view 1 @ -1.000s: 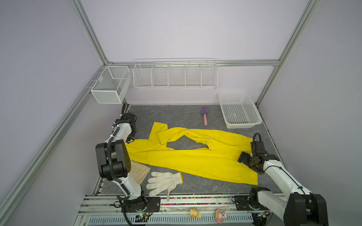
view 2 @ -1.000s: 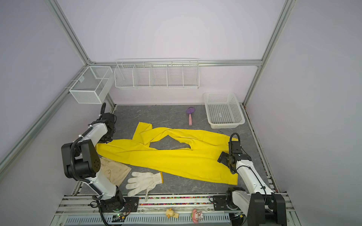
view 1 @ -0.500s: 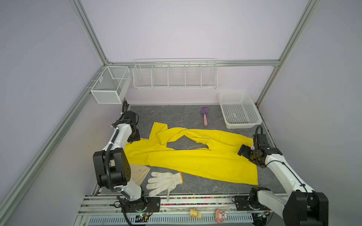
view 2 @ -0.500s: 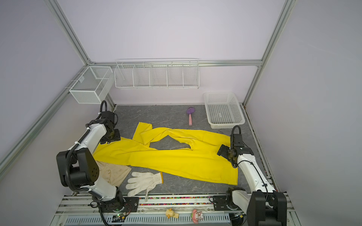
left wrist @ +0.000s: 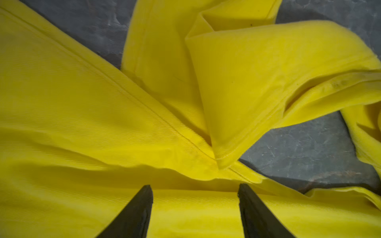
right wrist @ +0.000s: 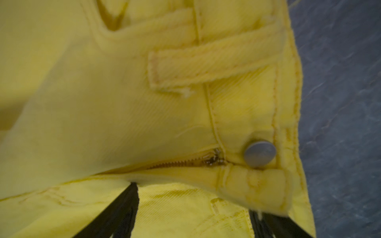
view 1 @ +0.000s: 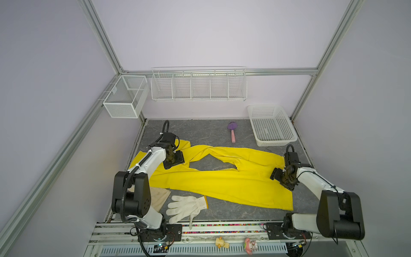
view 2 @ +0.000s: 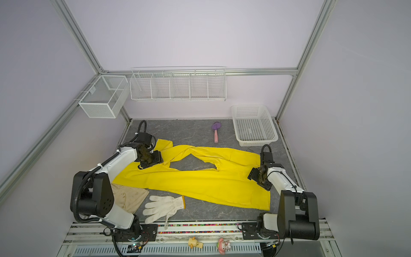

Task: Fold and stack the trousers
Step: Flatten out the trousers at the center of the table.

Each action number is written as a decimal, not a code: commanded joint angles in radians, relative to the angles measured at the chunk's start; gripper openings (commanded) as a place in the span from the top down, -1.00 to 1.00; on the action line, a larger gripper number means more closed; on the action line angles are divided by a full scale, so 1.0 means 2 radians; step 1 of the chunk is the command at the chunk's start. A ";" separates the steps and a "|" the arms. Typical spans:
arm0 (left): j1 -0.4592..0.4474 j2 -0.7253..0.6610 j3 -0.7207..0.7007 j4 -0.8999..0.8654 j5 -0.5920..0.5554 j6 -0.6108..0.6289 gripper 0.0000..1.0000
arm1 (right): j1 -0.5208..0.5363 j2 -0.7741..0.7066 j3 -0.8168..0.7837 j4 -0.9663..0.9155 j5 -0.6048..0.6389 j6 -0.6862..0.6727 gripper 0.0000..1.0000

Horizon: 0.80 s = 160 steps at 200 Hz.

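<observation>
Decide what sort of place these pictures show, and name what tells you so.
Probably a robot test cell, not a home: aluminium frame posts box in plain walls, the left arm and right arm are mounted on a front rail, and yellow trousers lie spread on the grey tabletop.

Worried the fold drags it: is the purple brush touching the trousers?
Apart. In both top views, bare table shows between the brush and the trousers.

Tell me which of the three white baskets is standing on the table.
The perforated plastic basket in the far right corner; the mesh box and the divided wire rack are mounted up on the walls.
</observation>
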 commanded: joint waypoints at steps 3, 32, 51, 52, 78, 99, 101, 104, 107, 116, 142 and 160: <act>-0.016 -0.002 0.000 0.023 0.019 -0.027 -0.33 | -0.023 0.027 -0.007 0.022 -0.009 0.009 -0.66; -0.019 -0.001 0.009 0.019 0.019 -0.023 -0.33 | -0.072 0.056 -0.001 0.014 -0.018 0.010 -0.62; -0.019 0.003 0.012 0.015 0.021 -0.018 -0.33 | -0.096 0.063 0.015 0.002 -0.005 -0.006 -0.61; -0.019 0.003 0.012 0.015 0.021 -0.018 -0.33 | -0.096 0.063 0.016 0.002 -0.003 -0.007 -0.61; -0.019 0.005 0.012 0.023 0.024 -0.021 -0.33 | -0.143 0.077 0.026 0.004 0.003 -0.030 -0.59; -0.019 0.007 0.017 0.025 0.024 -0.029 -0.33 | -0.160 0.082 0.037 0.004 0.018 -0.035 -0.59; -0.019 0.008 0.018 0.026 0.024 -0.030 -0.33 | -0.162 0.082 0.039 0.004 0.019 -0.036 -0.59; -0.019 0.008 0.019 0.026 0.023 -0.032 -0.33 | -0.165 0.083 0.042 0.004 0.022 -0.036 -0.58; -0.019 0.009 0.020 0.026 0.020 -0.033 -0.33 | -0.168 0.083 0.045 0.003 0.024 -0.037 -0.58; -0.019 0.012 0.025 0.025 0.008 -0.040 -0.33 | -0.177 0.083 0.053 0.001 0.032 -0.038 -0.58; -0.019 0.030 0.037 0.052 -0.010 -0.068 -0.34 | -0.193 0.074 0.067 0.002 0.023 -0.036 -0.58; -0.019 0.055 0.047 0.085 0.010 -0.090 -0.34 | -0.182 0.053 0.076 -0.005 0.007 -0.041 -0.61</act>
